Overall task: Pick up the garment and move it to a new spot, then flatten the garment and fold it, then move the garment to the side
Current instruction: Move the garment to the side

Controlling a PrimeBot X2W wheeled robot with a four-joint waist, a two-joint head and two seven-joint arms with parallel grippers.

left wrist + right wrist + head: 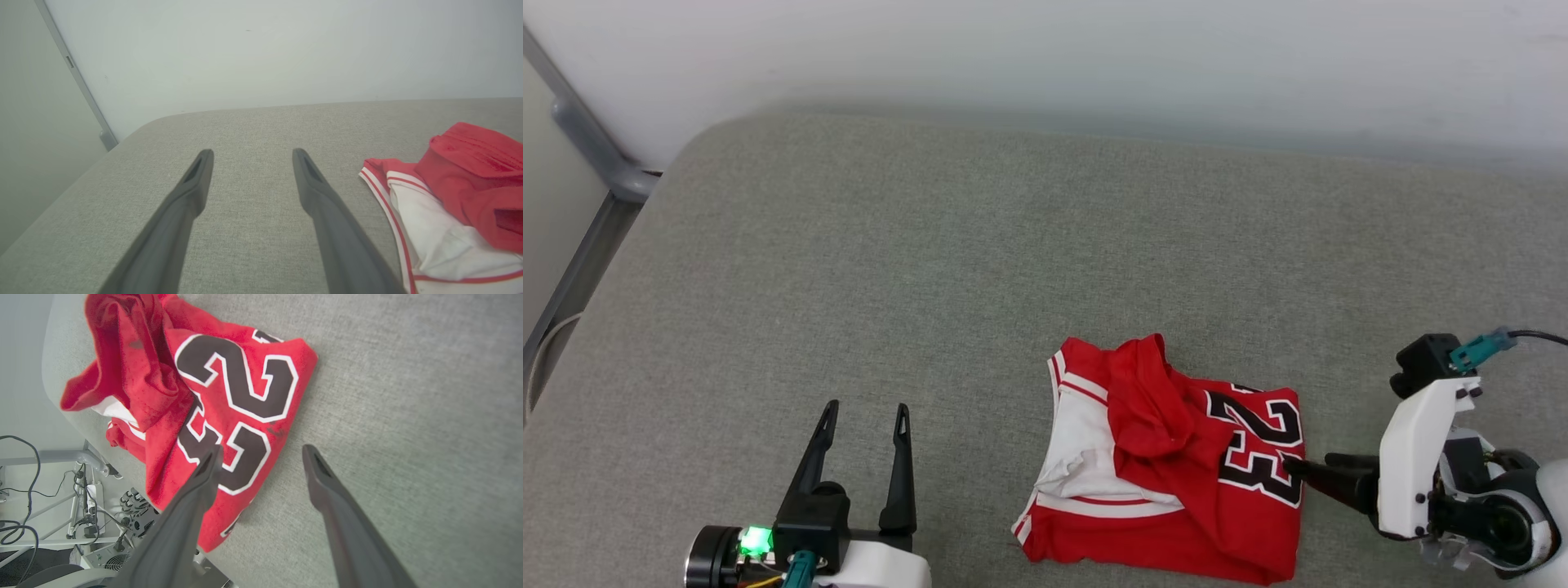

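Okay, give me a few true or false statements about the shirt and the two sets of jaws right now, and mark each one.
1. The shirt lies spread out flat. False: it is bunched, with layers folded over one another.
2. The left jaws stand open above the bare cushion, apart from the shirt. True.
3. The right jaws are shut on the shirt. False: they stand open at the shirt's edge, with one finger over the numerals.
4. The numerals read 23. True.
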